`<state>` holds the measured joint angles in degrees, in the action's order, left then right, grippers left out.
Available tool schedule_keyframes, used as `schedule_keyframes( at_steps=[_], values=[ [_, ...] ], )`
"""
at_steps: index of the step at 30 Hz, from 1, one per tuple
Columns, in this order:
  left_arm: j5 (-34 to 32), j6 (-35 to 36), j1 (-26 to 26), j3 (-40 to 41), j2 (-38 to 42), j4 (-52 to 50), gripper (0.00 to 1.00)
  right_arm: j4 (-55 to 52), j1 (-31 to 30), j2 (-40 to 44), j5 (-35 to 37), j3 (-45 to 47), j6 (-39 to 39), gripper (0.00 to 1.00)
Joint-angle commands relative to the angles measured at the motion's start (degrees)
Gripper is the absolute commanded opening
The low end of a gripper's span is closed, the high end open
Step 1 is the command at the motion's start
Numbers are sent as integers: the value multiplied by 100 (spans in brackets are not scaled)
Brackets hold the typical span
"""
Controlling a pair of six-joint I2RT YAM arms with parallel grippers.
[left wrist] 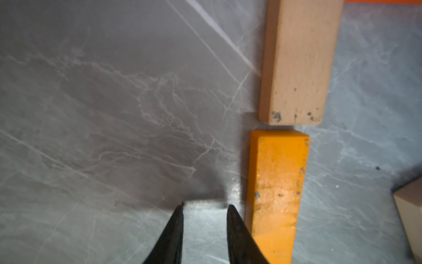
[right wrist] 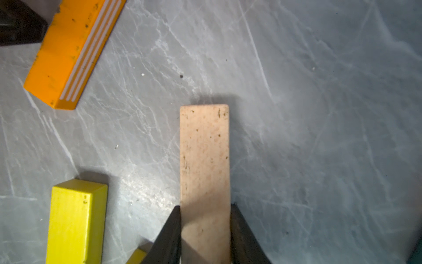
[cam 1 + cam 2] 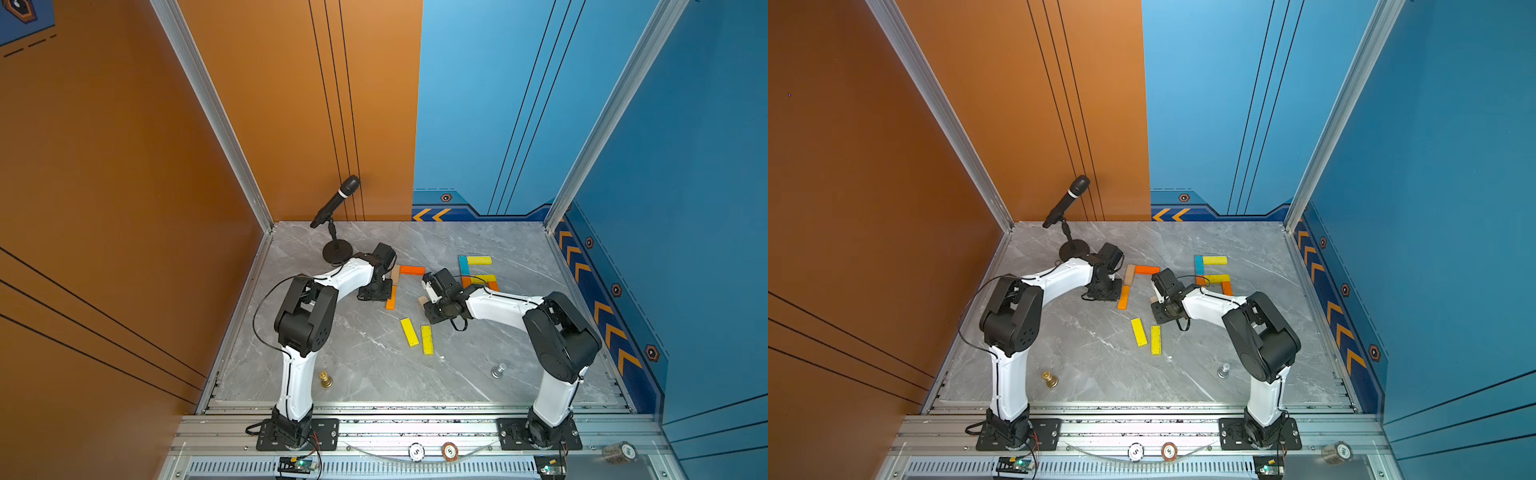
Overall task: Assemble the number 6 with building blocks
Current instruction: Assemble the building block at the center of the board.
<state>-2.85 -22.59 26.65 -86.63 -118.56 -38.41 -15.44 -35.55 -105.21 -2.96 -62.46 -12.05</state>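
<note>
My view is of a cell boxed in by an orange wall (image 3: 104, 166) on the left and far left, and a blue wall (image 3: 478, 104) on the far right and right. Aluminium posts (image 3: 216, 112) stand at the two far corners. A dark band of orange chevrons (image 3: 602, 309) skirts the blue side. The work surface is a grey marble-patterned tabletop (image 3: 365, 374), evenly lit with soft shadows, and a slotted aluminium rail (image 3: 415, 424) runs along its near edge.

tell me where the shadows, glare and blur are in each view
Left wrist view: the marble table is dim in shadow, a glare patch lies by the left gripper, and the pale wood block looks soft. Right wrist view: the held pale block throws a shadow past its far end, with sheen beside the yellow block. Both top views: evenly lit, fairly sharp.
</note>
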Motion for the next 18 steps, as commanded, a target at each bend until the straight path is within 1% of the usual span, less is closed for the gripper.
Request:
schedule_keyframes(
  at_steps=[1,10,18],
  values=[
    [51,-66,20,-187,-188,-74,35,-97,22,-118,-47,-130,16,34],
    [127,-61,28,-301,-338,-77,38,-97,31,-145,-66,-134,15,34],
    [145,-66,26,-319,-360,-79,38,-97,38,-170,-84,-136,17,34]
  ],
)
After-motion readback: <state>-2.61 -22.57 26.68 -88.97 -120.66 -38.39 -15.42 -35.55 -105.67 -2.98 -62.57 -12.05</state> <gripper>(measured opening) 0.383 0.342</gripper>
